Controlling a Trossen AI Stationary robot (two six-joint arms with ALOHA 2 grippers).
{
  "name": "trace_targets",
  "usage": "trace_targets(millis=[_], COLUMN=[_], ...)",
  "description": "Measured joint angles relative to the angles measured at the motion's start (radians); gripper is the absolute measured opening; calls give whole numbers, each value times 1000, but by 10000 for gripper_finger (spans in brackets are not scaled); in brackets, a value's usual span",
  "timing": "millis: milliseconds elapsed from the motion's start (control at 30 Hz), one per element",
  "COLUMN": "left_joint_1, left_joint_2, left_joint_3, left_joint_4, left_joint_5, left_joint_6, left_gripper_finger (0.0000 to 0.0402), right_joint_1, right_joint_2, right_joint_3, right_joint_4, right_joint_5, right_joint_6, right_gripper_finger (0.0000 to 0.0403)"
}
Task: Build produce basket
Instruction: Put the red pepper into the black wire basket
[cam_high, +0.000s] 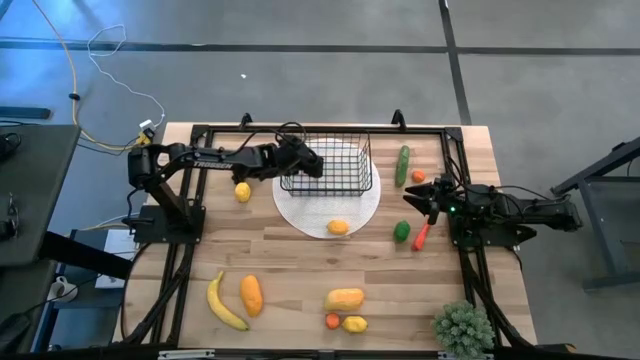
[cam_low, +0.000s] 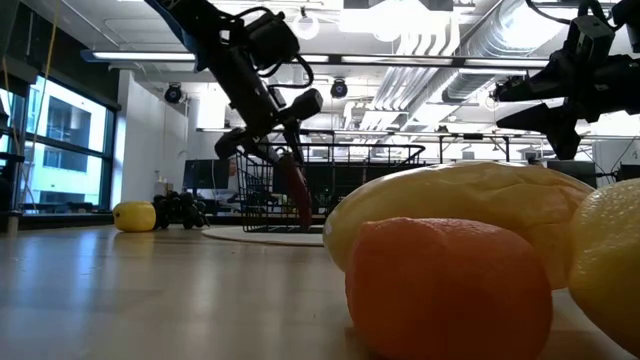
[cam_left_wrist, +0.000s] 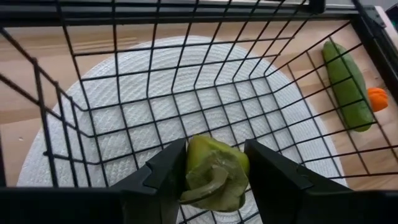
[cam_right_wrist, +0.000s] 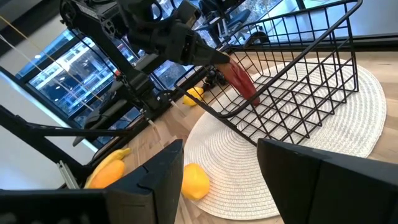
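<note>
The black wire basket (cam_high: 328, 168) stands on a round white mat (cam_high: 300, 215) at the table's far middle. My left gripper (cam_high: 312, 163) reaches over the basket's left rim, shut on a red chili (cam_right_wrist: 242, 81) with a green cap (cam_left_wrist: 214, 171). The chili hangs inside the basket (cam_left_wrist: 186, 93). My right gripper (cam_high: 415, 195) waits open at the table's right, above the wood, with nothing between its fingers (cam_right_wrist: 155, 168). Other produce lies loose on the table. My left gripper pinches the chili's green stem end (cam_left_wrist: 205, 155) between its two fingers (cam_left_wrist: 168, 168), slanting down from the table's left over the basket rim. The red body (cam_low: 296, 190) hangs tilted below the fingers inside the basket. Whether its tip touches the basket floor, I cannot tell.
A lemon (cam_high: 243, 191) and dark grapes (cam_low: 180, 210) lie left of the mat, a yellow-orange fruit (cam_high: 338, 227) on its near edge. A cucumber (cam_high: 402, 165), green pepper (cam_high: 401, 231) and other pieces lie right; a banana (cam_high: 224, 302) and several fruits lie near. A spiky plant (cam_high: 463, 328) stands near right.
</note>
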Motion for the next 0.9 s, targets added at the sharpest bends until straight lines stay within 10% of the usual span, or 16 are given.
trace_targets(millis=[467, 900], left_joint_1=[4, 50], left_joint_2=[-1, -1], left_joint_3=[176, 188], left_joint_4=[-245, -239], left_joint_5=[-122, -23], left_joint_6=[148, 155], left_gripper_finger=[152, 173], right_joint_1=[0, 0], right_joint_2=[0, 0], right_joint_3=[0, 0], right_joint_4=[0, 0], right_joint_5=[-1, -1], right_joint_6=[0, 0], right_gripper_finger=[186, 186])
